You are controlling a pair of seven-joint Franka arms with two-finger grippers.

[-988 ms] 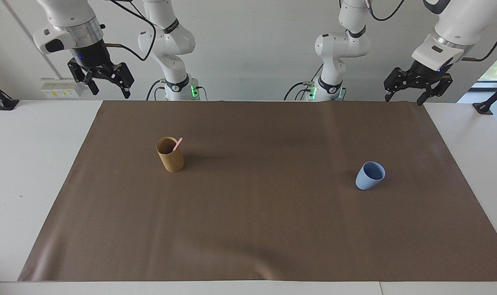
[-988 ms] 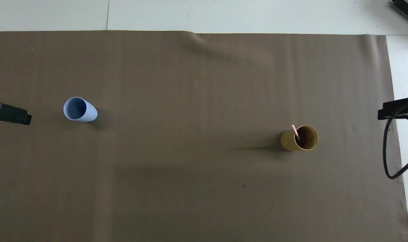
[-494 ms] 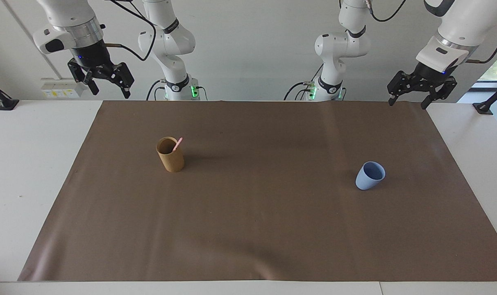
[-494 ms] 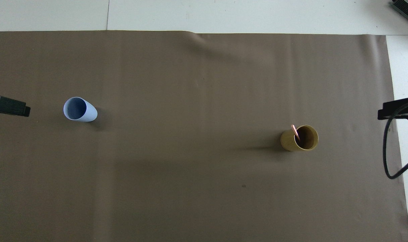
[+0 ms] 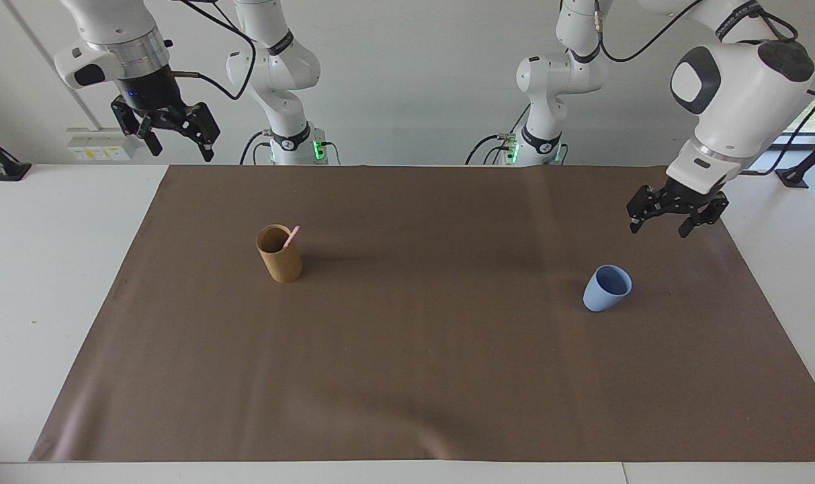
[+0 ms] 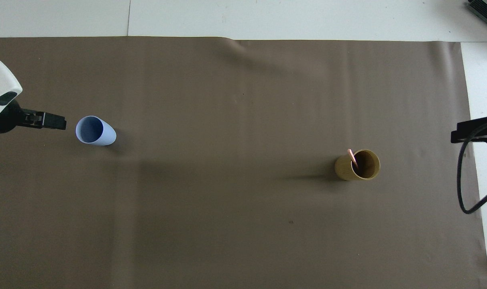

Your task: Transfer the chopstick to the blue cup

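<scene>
- The left gripper (image 5: 657, 228) has come down from its raised spot by the edge of the table and is now hanging over the brown mat (image 5: 407, 376), near the blue cup (image 5: 607, 288). In the facing view it is sitting at about 1 o'clock from that cup, clear of it, with its fingers released and holding nothing.
- My guess is that the left arm is getting ready to steady or receive at the blue cup, so the task is only starting.
- The right gripper (image 5: 177, 138) is waiting high over the table edge at the right arm's end, just as it was a second ago, fingers spread and empty.
- The chopstick (image 5: 291, 236) is standing tilted inside the tan cup (image 5: 279, 254), its pink tip leaning on the rim and poking out above it. It has not moved.
- In the facing view the tan cup is lying at roughly 9 o'clock from the blue cup, well apart from it.
- Counting: one chopstick, two cups (one blue, one tan), one mat, two grippers.
- The blue cup is standing upright and looking empty.
</scene>
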